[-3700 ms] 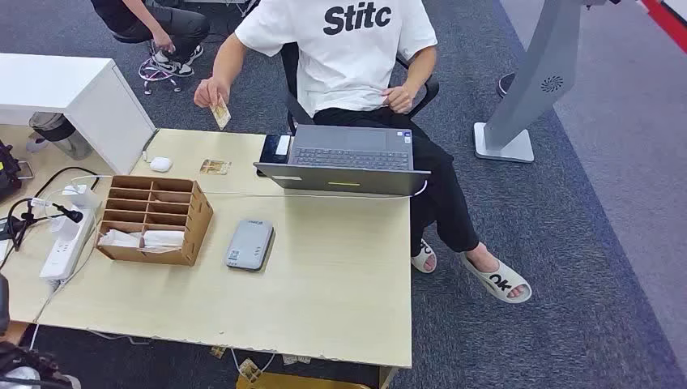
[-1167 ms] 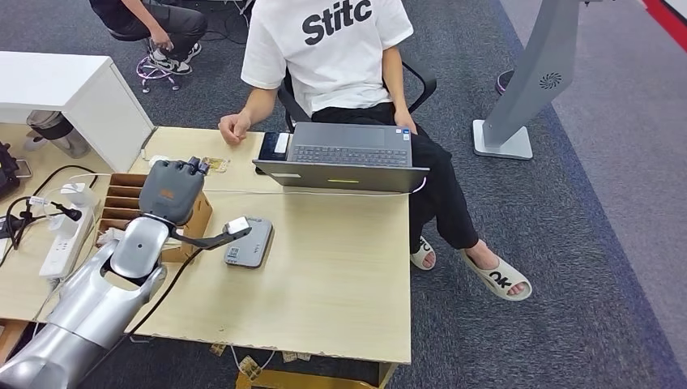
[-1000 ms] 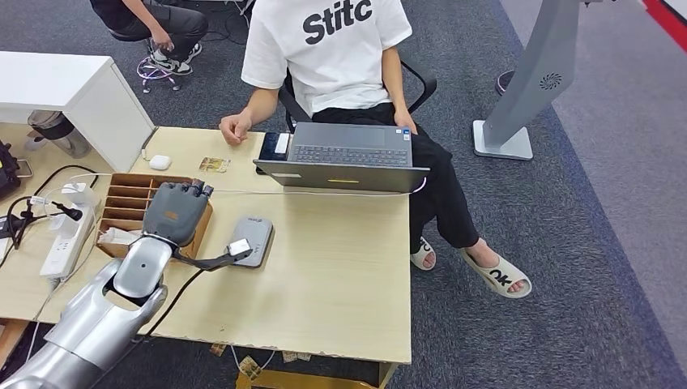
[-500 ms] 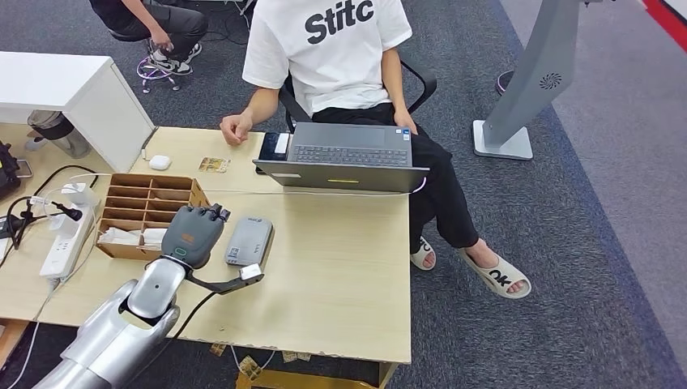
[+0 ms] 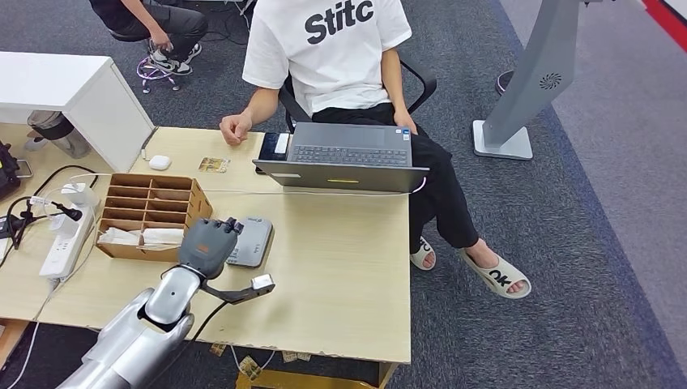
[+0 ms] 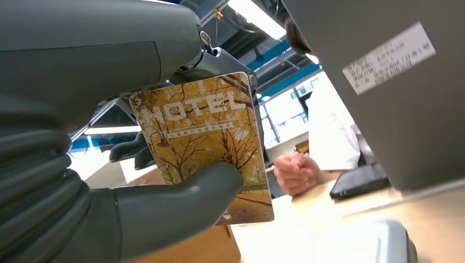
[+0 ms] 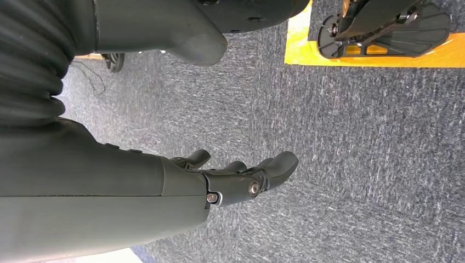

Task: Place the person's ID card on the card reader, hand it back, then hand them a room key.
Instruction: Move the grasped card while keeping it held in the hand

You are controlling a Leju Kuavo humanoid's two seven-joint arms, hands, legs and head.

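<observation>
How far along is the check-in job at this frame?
Done: nothing visibly; the flat grey card reader shows no card on its exposed part. In hand: the left robot hand pinches a yellow tree-printed card marked HOTEL beside the reader. Left: reading it, returning it to the seated person's hand, and the room key; I can't tell which card this is. The right robot hand hangs open.

I see the card (image 6: 208, 148), golden-yellow with autumn trees and "HOTEL" printed across it, pinched in my left hand (image 5: 209, 245) above the grey card reader (image 5: 253, 241), which lies flat on the desk beside the wooden organizer. Another small yellowish card (image 5: 214, 164) lies near the person's fist.
</observation>
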